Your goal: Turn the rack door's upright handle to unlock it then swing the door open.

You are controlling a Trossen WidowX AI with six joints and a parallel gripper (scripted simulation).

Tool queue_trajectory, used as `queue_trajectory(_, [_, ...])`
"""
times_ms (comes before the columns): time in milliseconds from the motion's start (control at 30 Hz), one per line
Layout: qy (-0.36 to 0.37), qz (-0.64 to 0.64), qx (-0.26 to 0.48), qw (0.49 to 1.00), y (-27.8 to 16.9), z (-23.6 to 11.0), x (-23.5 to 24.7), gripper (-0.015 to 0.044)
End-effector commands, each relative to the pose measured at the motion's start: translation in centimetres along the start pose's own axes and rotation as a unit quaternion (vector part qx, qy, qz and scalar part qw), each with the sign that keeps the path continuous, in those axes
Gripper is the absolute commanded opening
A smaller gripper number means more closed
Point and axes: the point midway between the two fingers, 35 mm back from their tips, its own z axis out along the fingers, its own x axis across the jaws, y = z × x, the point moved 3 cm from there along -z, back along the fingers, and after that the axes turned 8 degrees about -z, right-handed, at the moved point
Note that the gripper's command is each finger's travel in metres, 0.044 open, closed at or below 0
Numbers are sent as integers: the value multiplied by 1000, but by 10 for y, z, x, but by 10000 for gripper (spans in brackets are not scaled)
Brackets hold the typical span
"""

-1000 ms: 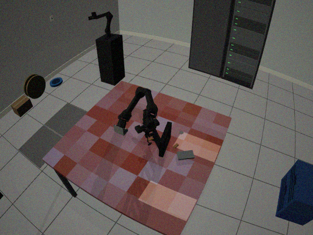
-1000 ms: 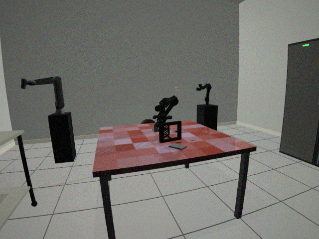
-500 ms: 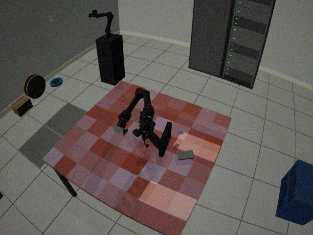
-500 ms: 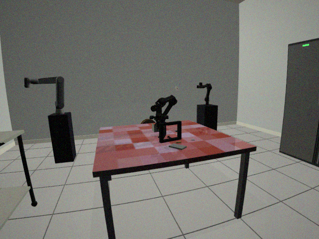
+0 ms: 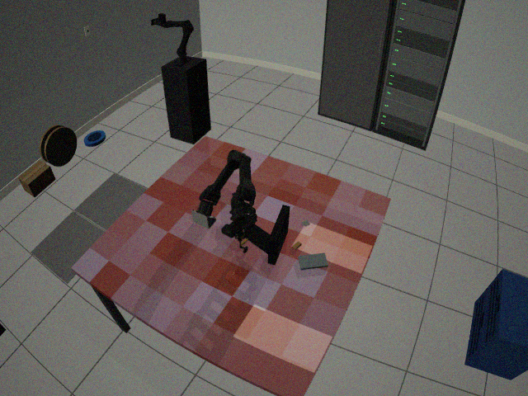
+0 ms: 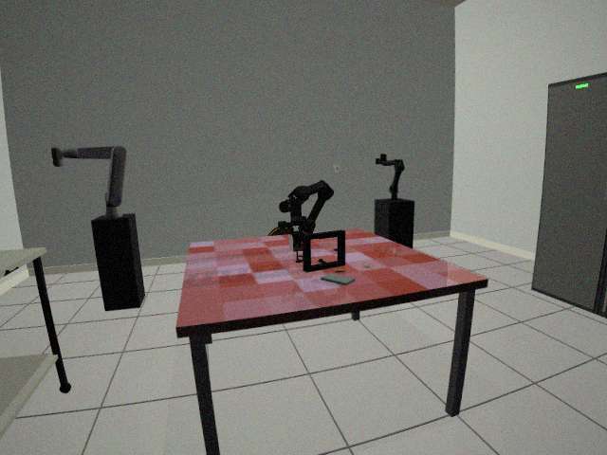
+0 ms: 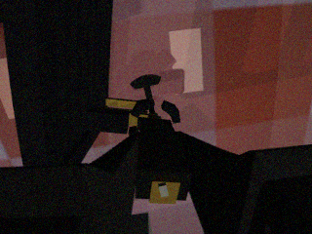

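The black rack frame [image 5: 280,232] [image 6: 307,254] stands upright on the table [image 5: 183,289] [image 6: 235,313]. The dark door [image 5: 259,239] is swung well out from the frame, roughly at a right angle to it; the exact angle cannot be told. In the exterior view the frame's opening is uncovered. My gripper [image 5: 242,243] [image 6: 298,255] [image 7: 156,138] is at the door's outer end, low over the table, and is shut on the upright handle. The handle is dark and mostly hidden between the fingers, so its turn is hard to read.
A grey-green flat block [image 5: 313,261] [image 6: 338,278] and a small tan block [image 5: 296,245] [image 6: 340,271] lie beyond the frame, on the side away from the door. A small grey piece [image 5: 305,223] lies near them. A pale grey block [image 5: 201,219] is by the arm's base.
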Motion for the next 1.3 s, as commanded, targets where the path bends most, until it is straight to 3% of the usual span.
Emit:
queue_trajectory(0, [-1, -47, 3, 999, 2, 1, -12, 14])
queue_trajectory(700, [-2, -213, 3, 977, 15, 0, -59, 14])
queue_trajectory(1267, [-2, -217, 3, 976, 15, 0, -60, 14])
